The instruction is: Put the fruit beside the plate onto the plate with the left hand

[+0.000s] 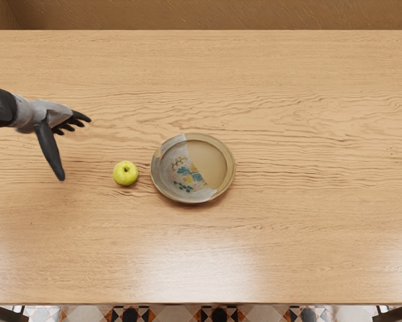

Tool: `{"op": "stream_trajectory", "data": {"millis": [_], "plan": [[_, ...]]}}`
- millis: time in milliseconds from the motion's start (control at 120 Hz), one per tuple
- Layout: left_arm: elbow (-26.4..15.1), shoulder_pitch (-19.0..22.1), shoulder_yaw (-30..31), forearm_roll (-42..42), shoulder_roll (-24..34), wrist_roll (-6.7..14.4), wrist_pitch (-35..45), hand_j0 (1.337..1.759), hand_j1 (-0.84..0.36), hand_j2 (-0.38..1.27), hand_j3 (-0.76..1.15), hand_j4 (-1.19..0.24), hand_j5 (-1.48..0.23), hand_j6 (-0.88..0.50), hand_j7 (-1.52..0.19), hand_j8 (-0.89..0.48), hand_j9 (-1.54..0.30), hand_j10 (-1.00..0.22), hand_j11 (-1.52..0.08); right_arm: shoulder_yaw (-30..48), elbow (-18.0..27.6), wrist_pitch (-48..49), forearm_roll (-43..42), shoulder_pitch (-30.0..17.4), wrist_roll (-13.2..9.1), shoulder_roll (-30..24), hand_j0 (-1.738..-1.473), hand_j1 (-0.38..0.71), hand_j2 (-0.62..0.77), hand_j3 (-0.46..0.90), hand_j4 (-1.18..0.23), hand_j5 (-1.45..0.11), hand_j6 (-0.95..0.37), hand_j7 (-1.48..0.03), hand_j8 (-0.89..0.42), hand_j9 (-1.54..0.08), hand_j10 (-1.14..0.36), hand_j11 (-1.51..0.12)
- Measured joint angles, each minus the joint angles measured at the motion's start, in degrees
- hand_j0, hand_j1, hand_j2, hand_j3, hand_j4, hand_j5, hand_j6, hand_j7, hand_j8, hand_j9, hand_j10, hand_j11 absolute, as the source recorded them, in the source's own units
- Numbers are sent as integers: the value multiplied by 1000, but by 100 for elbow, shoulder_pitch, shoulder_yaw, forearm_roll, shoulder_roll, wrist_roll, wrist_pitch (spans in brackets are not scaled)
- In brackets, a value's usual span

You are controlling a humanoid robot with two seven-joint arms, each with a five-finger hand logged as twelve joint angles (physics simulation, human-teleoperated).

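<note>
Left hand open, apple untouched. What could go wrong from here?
1. The apple is round and loose on the table; a glancing touch from the open left hand may roll it away.
2. It sits close to the plate, so a grasp closing on that side might nudge the plate.

The apple [125, 172] is yellow-green; the plate [223, 182] is tan and grey-beige, split into two tones, with a painted motif of blue and teal leaves and small orange dots on its paler half; the desk [288, 100] is light wood with wavy grain; the left hand [53, 127] is grey with black fingers [51, 153].
</note>
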Motion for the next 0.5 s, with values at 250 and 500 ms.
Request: {"op": "stream_trajectory", "data": {"millis": [250,500], "plan": [[-483,-207,425,-259,-1147,-62,1318,1658,280,12,0,-58,-75,-59,-75,-58,-75,-58,-75,0,0,2,0,0,0,0,-1658,-349,0,0,0,0,0,0,0,0,0,0],[-636,-220,467,-571,-1644,-30,1707,1658,162,31,0,-156,-203,-157,-203,-157,-203,-156,-203,0,0,1,0,0,0,0,-1658,-349,0,0,0,0,0,0,0,0,0,0]]}}
